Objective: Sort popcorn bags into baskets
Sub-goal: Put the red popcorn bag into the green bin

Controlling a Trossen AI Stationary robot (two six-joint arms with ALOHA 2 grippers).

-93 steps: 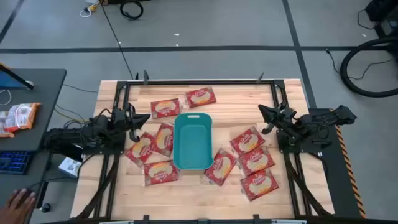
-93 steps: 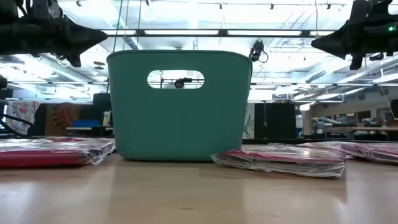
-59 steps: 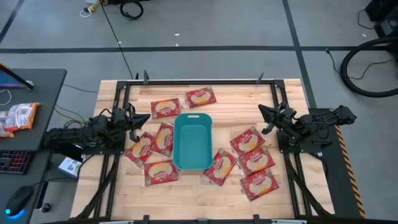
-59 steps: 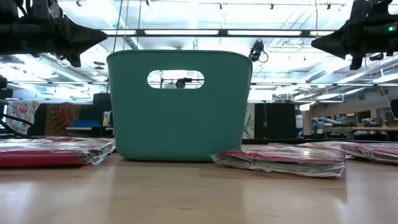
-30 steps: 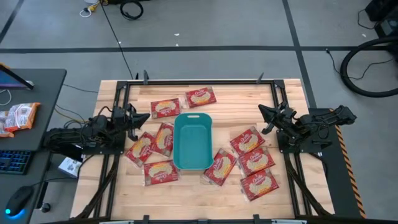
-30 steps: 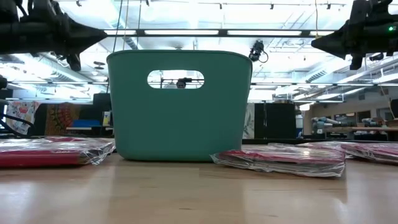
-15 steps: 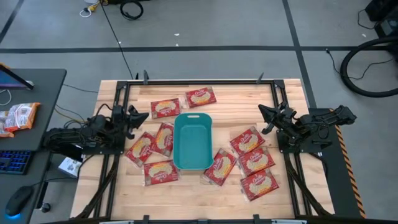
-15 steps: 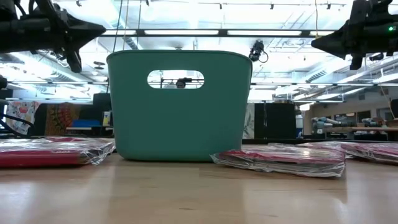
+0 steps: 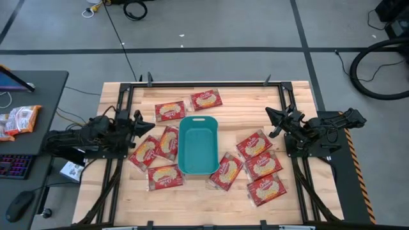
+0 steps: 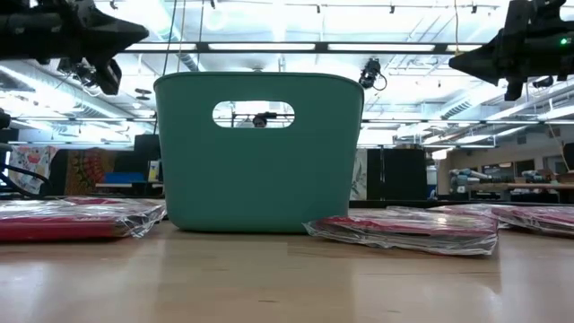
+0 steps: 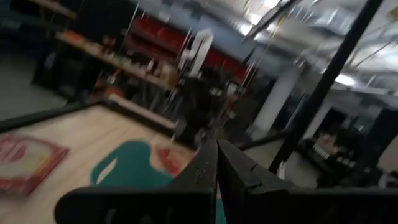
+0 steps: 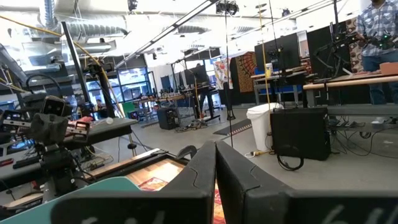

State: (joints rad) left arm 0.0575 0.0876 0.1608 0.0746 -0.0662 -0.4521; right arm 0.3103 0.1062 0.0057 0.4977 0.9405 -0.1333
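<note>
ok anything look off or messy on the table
Nothing damaged or spilled. The bags lie scattered at odd angles around the empty bin, a few overlapping on its left. Both grippers hang shut at the table's sides.

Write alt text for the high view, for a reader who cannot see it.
An empty teal bin sits mid-table with red popcorn bags scattered flat around it. The left gripper and right gripper hover shut at either side, holding nothing.

teal bin (image 9: 197, 145), red bags (image 9: 165, 174) scattered around
</note>
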